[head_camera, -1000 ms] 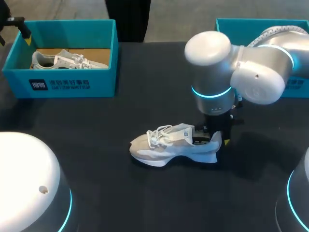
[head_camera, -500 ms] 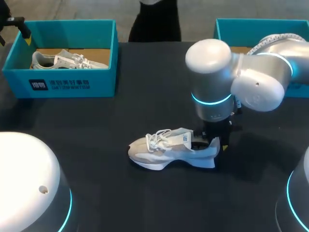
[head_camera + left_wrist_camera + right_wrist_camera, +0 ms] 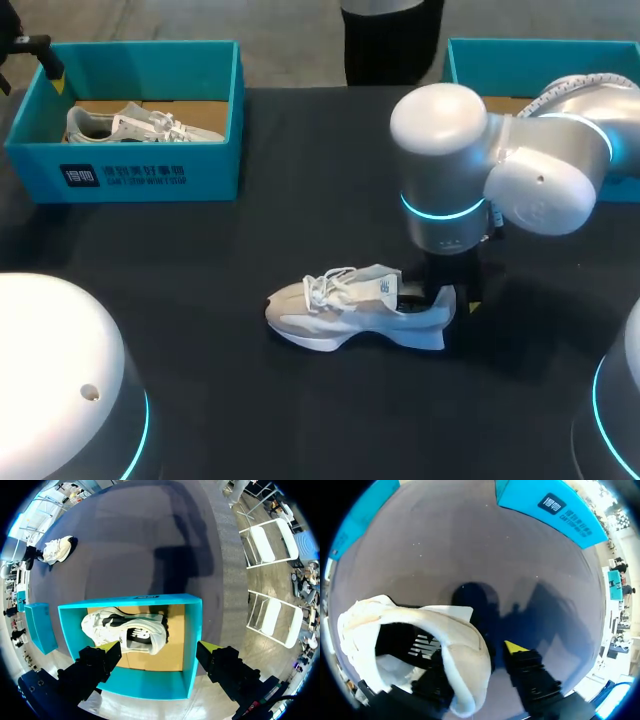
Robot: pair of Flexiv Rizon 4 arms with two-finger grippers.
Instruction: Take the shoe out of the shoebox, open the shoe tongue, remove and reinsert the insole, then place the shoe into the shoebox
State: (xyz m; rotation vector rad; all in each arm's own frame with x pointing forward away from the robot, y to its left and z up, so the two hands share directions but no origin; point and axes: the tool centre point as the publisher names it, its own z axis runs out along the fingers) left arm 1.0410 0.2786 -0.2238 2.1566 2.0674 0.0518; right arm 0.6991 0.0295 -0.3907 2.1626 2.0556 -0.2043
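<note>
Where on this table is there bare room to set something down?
Bare table lies between the left shoebox and the right shoebox, and in front of the shoe toward the near edge. It is crowded at the shoe's heel, where the right end effector sits.

Right arm (image 3: pixel 535 170) comes in from the right side, wrist turned straight down near mid-scene, right gripper (image 3: pixel 479 661) low, fingers parted, only one yellow tip showing in its wrist view. Left arm (image 3: pixel 60 380) reaches to the far left corner. Left gripper (image 3: pixel 160 652) is raised, pointing down, fingers spread wide.
</note>
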